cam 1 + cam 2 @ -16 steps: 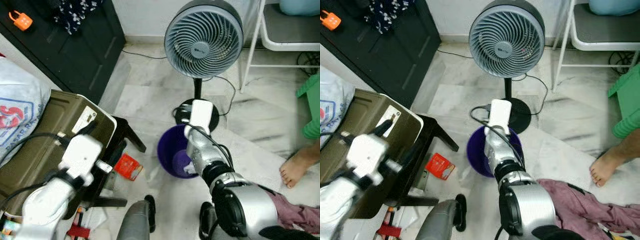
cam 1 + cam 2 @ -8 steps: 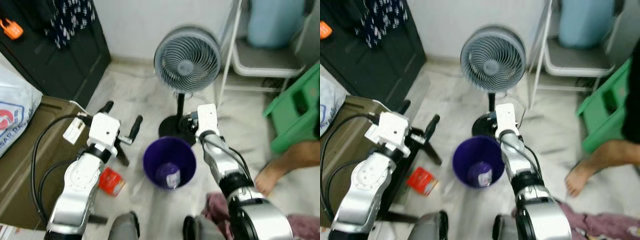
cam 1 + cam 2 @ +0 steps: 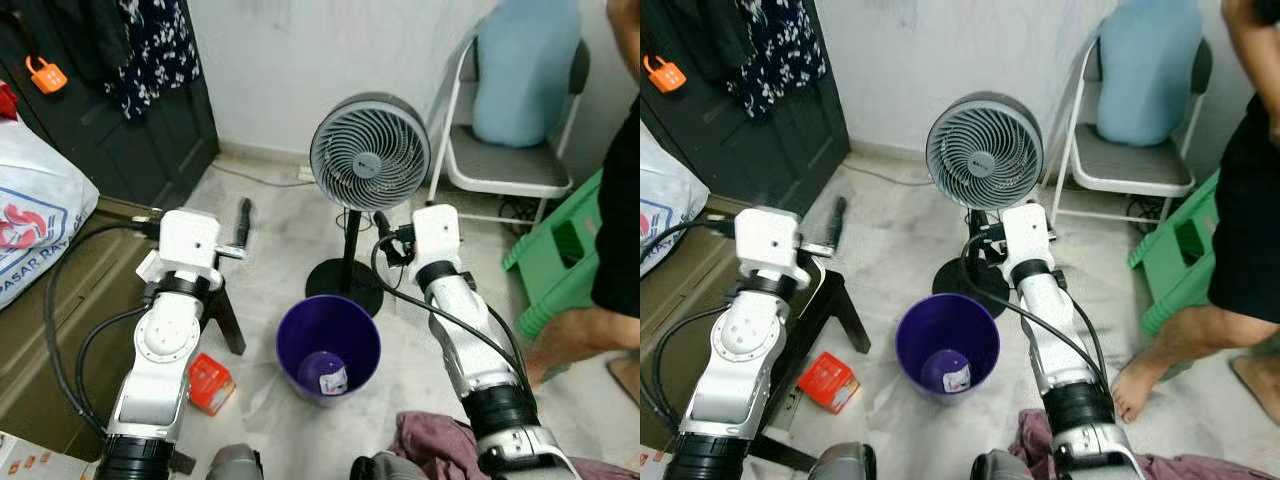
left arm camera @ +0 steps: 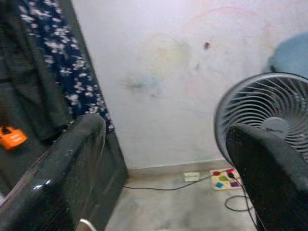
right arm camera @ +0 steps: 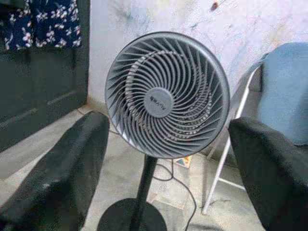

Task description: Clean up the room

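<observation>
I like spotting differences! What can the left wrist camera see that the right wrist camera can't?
Left wrist view: an orange padlock on the dark cabinet and a power strip by the wall. Right wrist view: the fan's pole and round base, plus a white chair with a blue cushion. Both share the grey fan, the flowery cloth, the wall, and open gripper fingers.

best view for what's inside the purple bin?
Right eye view: it looks down into the round purple plastic bin, showing a small labelled item on its bottom. The left eye view shows the same from a slightly different angle. Both wrist views face the grey pedestal fan.
</observation>
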